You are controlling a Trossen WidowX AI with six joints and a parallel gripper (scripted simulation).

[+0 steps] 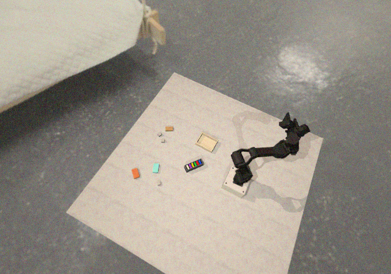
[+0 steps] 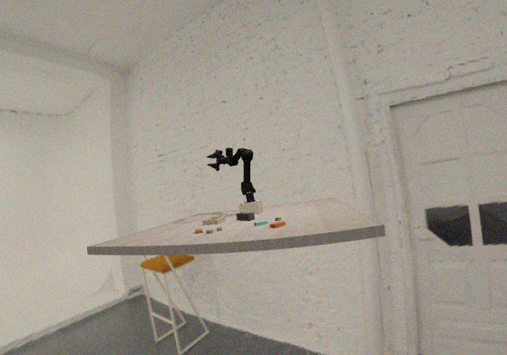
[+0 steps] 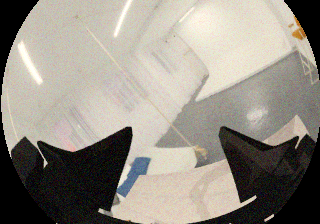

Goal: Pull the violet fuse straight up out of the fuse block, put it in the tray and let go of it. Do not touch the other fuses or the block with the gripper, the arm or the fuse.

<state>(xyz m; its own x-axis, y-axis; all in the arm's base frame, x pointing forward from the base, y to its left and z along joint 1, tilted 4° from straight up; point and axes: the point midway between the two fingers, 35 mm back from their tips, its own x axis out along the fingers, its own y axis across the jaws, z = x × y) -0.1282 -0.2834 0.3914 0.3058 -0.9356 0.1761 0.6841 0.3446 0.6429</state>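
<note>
approach not begun: my gripper (image 1: 289, 121) spread wide, empty, high near table's far edge; next, descend squarely over violet fuse (image 1: 192, 164) in fuse block (image 1: 193, 165).

1. I can read no text, label, brand, number or sign in any of my views.
2. The fuse block (image 1: 193, 165), well below my gripper (image 1: 292, 120) on the counter (image 1: 176, 220), shows only coloured fuses; any markings are too small to read.
</note>
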